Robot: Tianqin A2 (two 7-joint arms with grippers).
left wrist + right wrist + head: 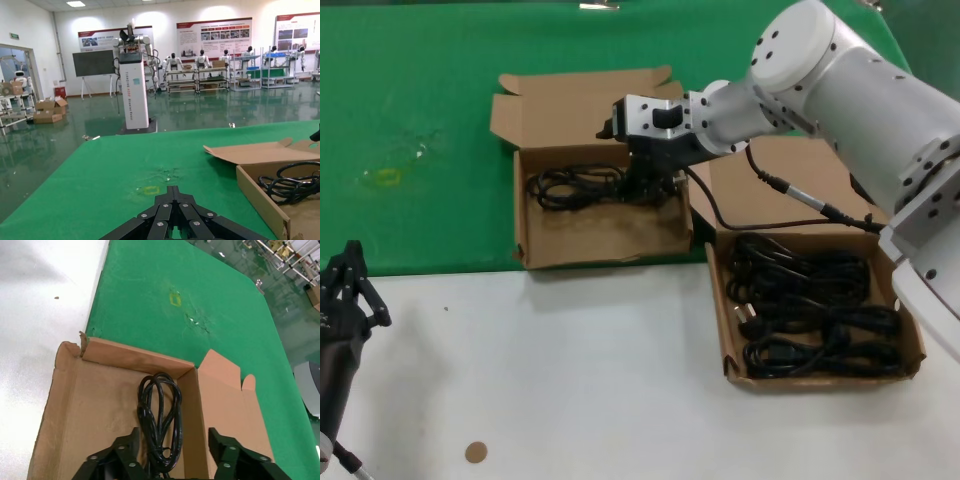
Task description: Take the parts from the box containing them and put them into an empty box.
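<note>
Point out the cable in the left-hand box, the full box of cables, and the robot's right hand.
cable (pixel 570 185), head view, its coiled loop.
full box (pixel 724 320), head view, its left wall.
right hand (pixel 650 185), head view, between its fingertips.

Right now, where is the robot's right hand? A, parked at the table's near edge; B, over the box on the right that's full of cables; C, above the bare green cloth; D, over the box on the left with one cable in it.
D: the right hand hangs over the left box, its fingers spread either side of the single coiled cable lying in that tray.
</note>
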